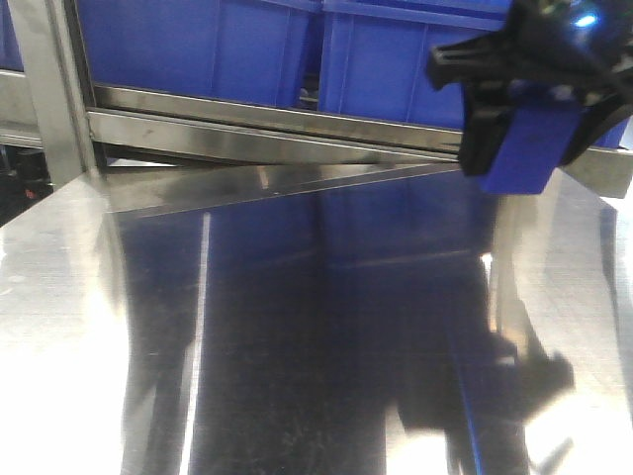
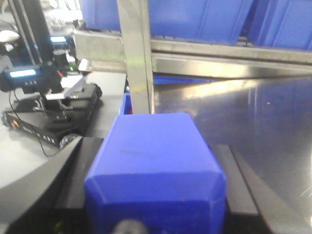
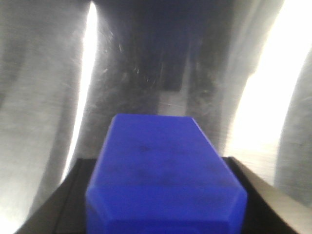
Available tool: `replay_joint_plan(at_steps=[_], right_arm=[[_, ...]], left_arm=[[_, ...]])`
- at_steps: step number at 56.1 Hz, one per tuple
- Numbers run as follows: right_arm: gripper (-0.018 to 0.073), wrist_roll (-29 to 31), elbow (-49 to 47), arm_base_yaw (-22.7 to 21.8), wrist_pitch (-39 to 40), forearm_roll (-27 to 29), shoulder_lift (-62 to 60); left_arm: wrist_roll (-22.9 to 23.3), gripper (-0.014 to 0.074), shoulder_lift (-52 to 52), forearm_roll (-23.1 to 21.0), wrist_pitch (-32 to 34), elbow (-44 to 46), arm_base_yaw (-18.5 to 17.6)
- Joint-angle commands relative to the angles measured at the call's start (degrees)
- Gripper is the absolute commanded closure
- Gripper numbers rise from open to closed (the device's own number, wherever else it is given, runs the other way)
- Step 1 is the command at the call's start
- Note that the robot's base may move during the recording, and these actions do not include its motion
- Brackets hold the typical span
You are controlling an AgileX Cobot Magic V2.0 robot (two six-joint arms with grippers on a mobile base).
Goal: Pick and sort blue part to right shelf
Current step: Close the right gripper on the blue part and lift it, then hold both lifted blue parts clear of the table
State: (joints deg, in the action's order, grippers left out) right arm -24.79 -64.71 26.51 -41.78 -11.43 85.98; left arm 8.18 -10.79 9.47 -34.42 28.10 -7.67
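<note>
Where the front-facing view catches the right gripper (image 1: pixel 526 158) at upper right, its black fingers are clamped on the blue part (image 1: pixel 534 134). The part hangs in the air above the steel table (image 1: pixel 297 327), in front of the right shelf (image 1: pixel 267 124) and its blue bins (image 1: pixel 198 45).

From the left wrist, the left gripper (image 2: pixel 156 195) is closed on a second blue part (image 2: pixel 153 161), which faces the shelf's upright post (image 2: pixel 136 53). Blue bins sit above the crossbar.

From the right wrist, the blue part fills the space between the dark fingers (image 3: pixel 73 204), its flat end towards the shiny table.
</note>
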Motion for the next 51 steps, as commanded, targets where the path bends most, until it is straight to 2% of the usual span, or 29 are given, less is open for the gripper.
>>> replay_joint_plan(at_steps=[1,17,30,40,51], right_arm=[[0.0323,0.8,4.2,0.0,7.7,-3.6,-8.7],[0.0323,0.8,21.9,0.0,14.7,-12.0,-30.6],[0.0323,0.8,33.9,0.0,15.0,-14.3,-52.1],[0.0323,0.8,38.2,0.0,13.6,-14.3,-67.2],[0.0323,0.8,38.3,0.0,14.9,-14.3,-76.4]], left_arm=[[0.5,0.023,2.3,0.6,3.4,0.8,0.1],[0.5,0.023,9.0,0.6,2.1,-0.8,0.1],[0.5,0.023,9.0,0.6,2.2,-0.8,0.1],[0.5,0.023,9.0,0.6,2.2,-0.8,0.1],[0.5,0.023,9.0,0.6,2.2,-0.8,0.1]])
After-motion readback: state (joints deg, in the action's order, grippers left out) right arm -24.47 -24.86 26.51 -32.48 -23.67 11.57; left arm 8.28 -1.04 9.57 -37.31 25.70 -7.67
